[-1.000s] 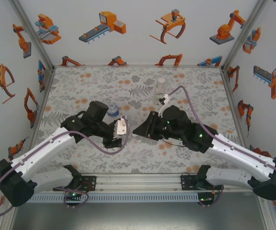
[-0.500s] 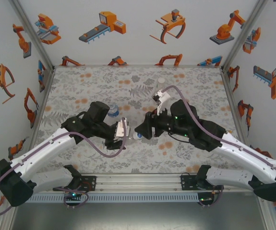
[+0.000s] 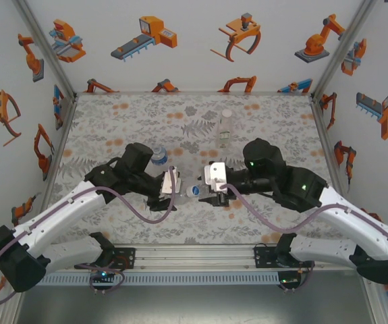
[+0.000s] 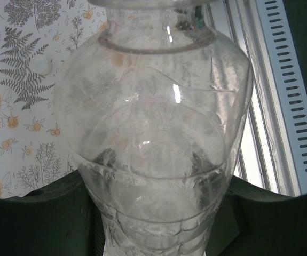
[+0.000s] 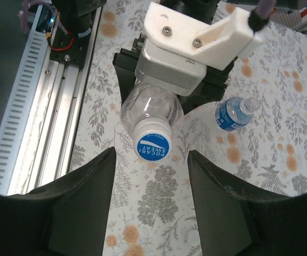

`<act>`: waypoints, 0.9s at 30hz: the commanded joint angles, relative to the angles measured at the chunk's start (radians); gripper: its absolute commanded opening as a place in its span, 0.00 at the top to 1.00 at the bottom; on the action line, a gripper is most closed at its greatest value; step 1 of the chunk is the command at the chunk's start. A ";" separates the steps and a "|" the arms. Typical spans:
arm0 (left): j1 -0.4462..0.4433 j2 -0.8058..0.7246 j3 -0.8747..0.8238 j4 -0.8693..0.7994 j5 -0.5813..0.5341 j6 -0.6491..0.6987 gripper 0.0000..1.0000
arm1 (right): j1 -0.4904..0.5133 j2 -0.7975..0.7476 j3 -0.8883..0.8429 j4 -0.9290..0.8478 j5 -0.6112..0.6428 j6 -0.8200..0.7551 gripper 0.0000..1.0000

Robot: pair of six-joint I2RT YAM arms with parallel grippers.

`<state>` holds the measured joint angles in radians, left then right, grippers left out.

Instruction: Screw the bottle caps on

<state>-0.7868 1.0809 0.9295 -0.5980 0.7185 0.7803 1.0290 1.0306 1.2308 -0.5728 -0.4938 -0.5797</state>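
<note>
Observed from above, the left tool (image 3: 172, 183) is clamped on the plain bottle (image 4: 158, 133). The bottle is held on its side well above the surface (image 3: 113, 121), a little toward 6 o'clock of centre, with its neck pointing to 3 o'clock.

A cap (image 5: 154, 145), white-rimmed with a blue printed top, sits on that neck. Whether it is fully tightened cannot be told.

The right tool (image 5: 150, 157) faces the cap head-on. Its fingers (image 5: 78, 197) are spread, one on either side of the cap, and neither is seen touching it.

The blue-labelled bottle (image 3: 158, 155) stands on the surface at 10 o'clock of the held bottle, just beside the left wrist. A third bottle (image 3: 226, 128), clear and upright, stands at 1 o'clock of centre, apart from both tools.
</note>
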 commanded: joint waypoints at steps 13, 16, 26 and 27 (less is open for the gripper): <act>-0.002 -0.018 0.023 0.008 0.040 0.025 0.95 | 0.002 0.037 -0.015 0.044 -0.077 -0.055 0.57; -0.002 -0.019 0.021 0.007 0.043 0.026 0.95 | 0.002 0.039 -0.022 0.044 -0.064 -0.055 0.57; -0.003 -0.017 0.022 0.007 0.043 0.025 0.95 | 0.002 0.052 -0.026 0.047 -0.044 -0.018 0.77; -0.003 -0.016 0.023 0.008 0.043 0.025 0.95 | 0.001 0.054 -0.029 0.054 -0.034 0.013 0.83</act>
<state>-0.7868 1.0801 0.9295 -0.6014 0.7277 0.7918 1.0290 1.0752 1.2137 -0.5411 -0.5304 -0.6151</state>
